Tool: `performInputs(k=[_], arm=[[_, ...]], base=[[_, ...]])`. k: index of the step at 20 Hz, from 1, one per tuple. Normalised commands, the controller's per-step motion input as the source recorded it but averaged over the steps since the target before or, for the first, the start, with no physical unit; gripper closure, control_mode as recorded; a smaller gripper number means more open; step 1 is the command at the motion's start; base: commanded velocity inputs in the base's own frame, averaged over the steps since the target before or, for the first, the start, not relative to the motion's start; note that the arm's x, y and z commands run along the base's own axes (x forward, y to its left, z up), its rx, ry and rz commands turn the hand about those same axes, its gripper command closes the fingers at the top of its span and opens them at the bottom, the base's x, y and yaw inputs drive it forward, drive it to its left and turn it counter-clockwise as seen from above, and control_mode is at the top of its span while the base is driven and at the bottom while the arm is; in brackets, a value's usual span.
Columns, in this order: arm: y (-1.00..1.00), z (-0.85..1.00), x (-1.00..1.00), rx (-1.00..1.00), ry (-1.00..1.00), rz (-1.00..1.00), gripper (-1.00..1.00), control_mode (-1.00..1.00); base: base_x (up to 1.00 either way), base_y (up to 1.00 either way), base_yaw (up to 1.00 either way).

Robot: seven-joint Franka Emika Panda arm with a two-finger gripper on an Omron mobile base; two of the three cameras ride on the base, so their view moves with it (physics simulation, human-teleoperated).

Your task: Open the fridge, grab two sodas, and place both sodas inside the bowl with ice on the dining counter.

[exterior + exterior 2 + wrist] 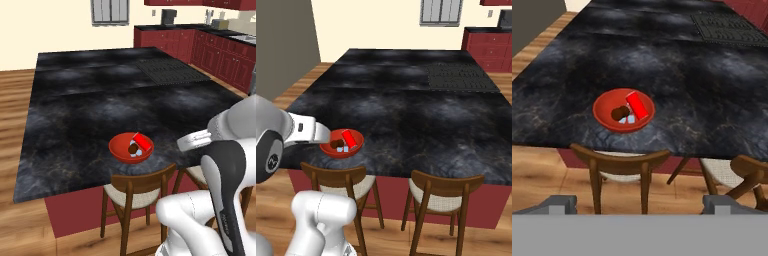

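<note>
The red bowl sits on the black marbled desk close to its near edge, just above a wooden chair tucked under that edge. Inside the bowl the red can lies on its side, tilted against the rim; in the hand view its long axis runs from upper left to lower right, and in the left base view it slants the same way toward the bowl's right rim. Beside it lies the dark brown bottle, seen as little more than a dark rounded blob, so its long axis and its label are too small to make out. A few white ice cubes show next to it, partly covered by the two drinks. The end effector hangs back from the desk, above the chairs, with its two tips standing wide apart at the bottom corners of the hand view and nothing between them. A second chair is cut off by the frame edge in the hand view and partly hidden by the arm in the left base view. The inset cooktop lies at the far right of the desk, well apart from the bowl.
</note>
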Motion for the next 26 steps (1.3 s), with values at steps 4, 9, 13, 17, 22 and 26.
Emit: performInputs(k=[4, 9, 13, 17, 22, 26], arm=[[0.0, 0.18, 0.01, 0.02, -0.01, -0.04, -1.0, -1.0], [-0.01, 0.07, 0.29, 0.06, 0.02, 0.0, -1.0, -1.0], [0.0, 0.0, 0.13, 0.05, 0.03, 0.0, -1.0, -1.0], [0.0, 0.0, 0.04, 0.04, 0.02, 0.0, -1.0, -1.0], [0.0, 0.0, 0.0, 0.02, 0.02, 0.0, -1.0, -1.0], [0.0, 0.0, 0.0, 0.01, 0.01, 0.0, -1.0, -1.0]], base=[[0.0, 0.0, 0.0], [0.0, 0.0, 0.0], [0.0, 0.0, 0.0], [0.0, 0.0, 0.0], [0.0, 0.0, 0.0], [0.0, 0.0, 0.0]])
